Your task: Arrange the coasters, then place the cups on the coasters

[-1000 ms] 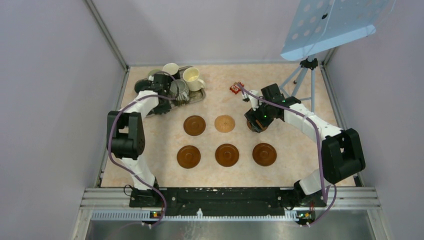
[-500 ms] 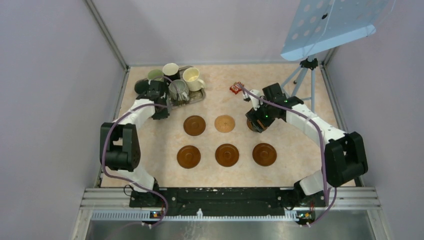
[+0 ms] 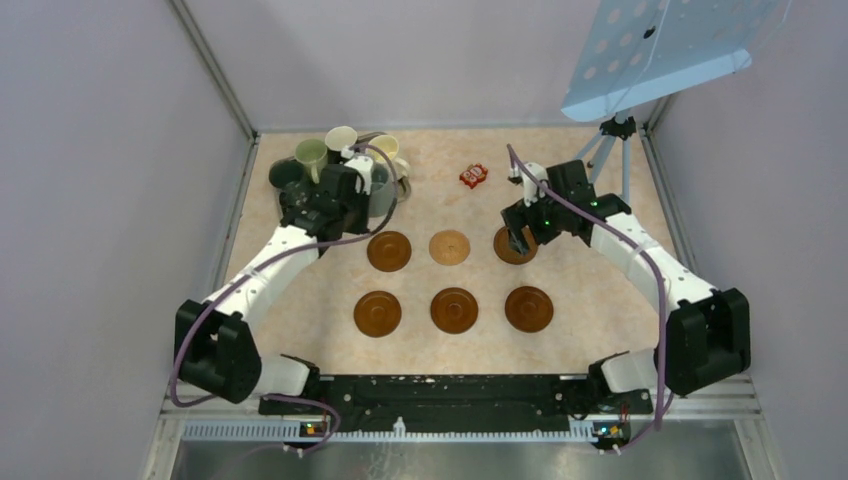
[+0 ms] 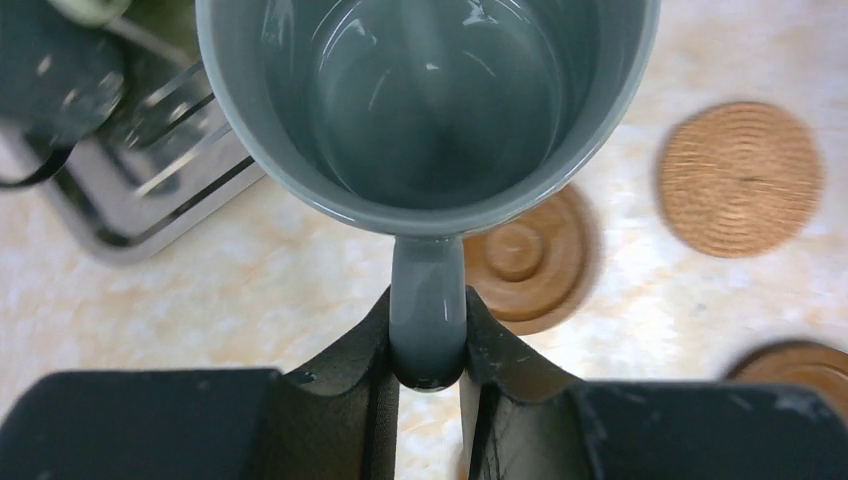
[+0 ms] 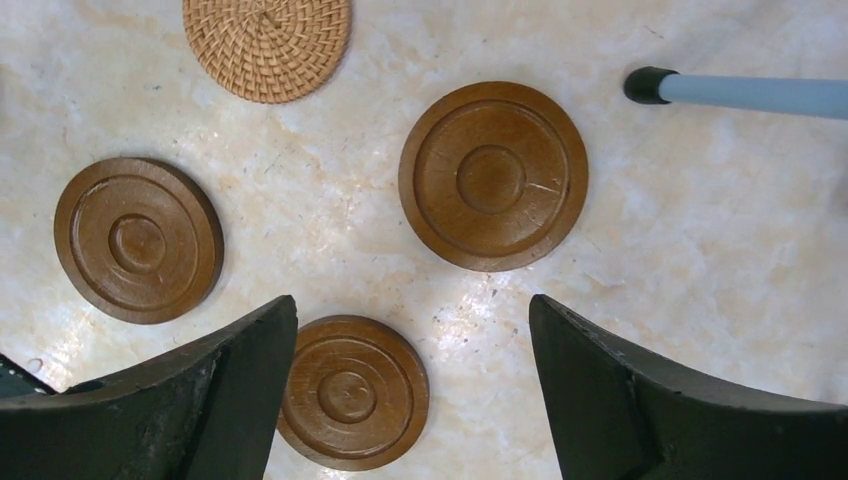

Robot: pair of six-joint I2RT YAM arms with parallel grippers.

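Upper left of the overhead view: a metal tray (image 4: pixel 130 215) with the waiting cups (image 3: pixel 342 138) clustered on and around it. Just right of them, the left gripper (image 4: pixel 428 350) is closed tight on the handle of a grey-blue mug (image 4: pixel 430 100). The mug is upright, mouth open to the wrist camera and clear of the table, and its handle points straight back between the fingers. The left arm reaches diagonally from its base at lower left up to this spot. The dark coaster (image 3: pixel 389 251) at the left end of the upper row lies directly lower right of the mug. In the left wrist view it shows partly under the mug's rim and handle, as the mug is carried on past it, further right. The left arm is much the nearer one. At centre, the coasters form two rows of three, with the tan coaster (image 3: pixel 450 247) in the middle of the upper row. At right, the right gripper (image 5: pixel 412 320) hangs with its jaws spread wide and holds nothing. It points down beside the upper-right coaster (image 5: pixel 493 177), with its arm bent inward from the lower right base.
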